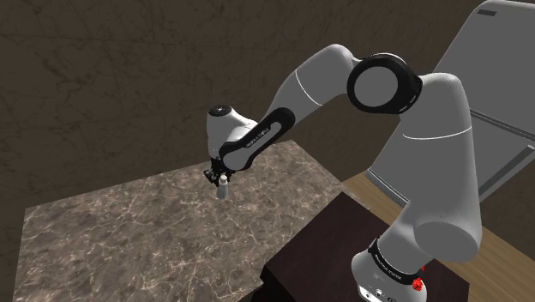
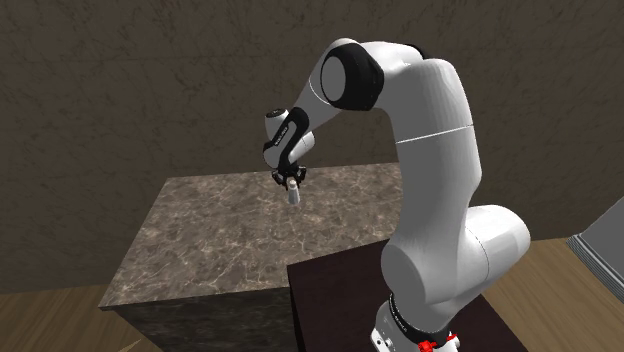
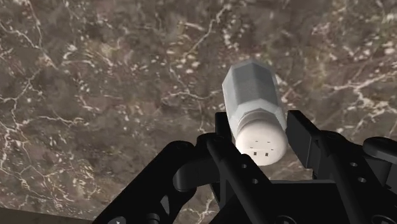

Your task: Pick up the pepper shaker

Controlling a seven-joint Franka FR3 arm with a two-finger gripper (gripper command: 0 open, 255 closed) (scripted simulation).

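Black fingers (image 3: 312,143) of the pincer (image 3: 259,130) rise closest to the wrist camera, and they are clamped on the pepper shaker (image 3: 254,105), one finger pressing each side just under its cap. The shaker is drawn pale grey-white. Its body is faceted, with flat lengthwise sides, and it points away from the pincer toward the countertop (image 3: 95,95). Its cap is smooth and rounded, brighter than the body, and turned back toward the hand. A few small dark holes dot the cap's flat face. No surface of the shaker carries readable print.

In the shoulder view the shaker (image 1: 222,187) hangs as a small light cylinder directly below the pincer (image 1: 219,178), over the brown, pale-veined marble countertop (image 1: 129,232). I cannot tell whether its base touches the stone. The second exterior view gives the same arrangement, with the pincer (image 2: 290,182) above, the shaker (image 2: 293,194) directly under it slightly tilted, and the countertop (image 2: 220,240) spreading beneath both.

Behind the pincer, the white arm (image 1: 429,154) bends up and back to its dark stand (image 1: 317,249). A short line of dark lettering runs along the forearm link nearest the pincer, and another marks the ring at the arm's base. Both are too small to read. Beyond the pincer stands a mottled brown wall (image 1: 103,86).
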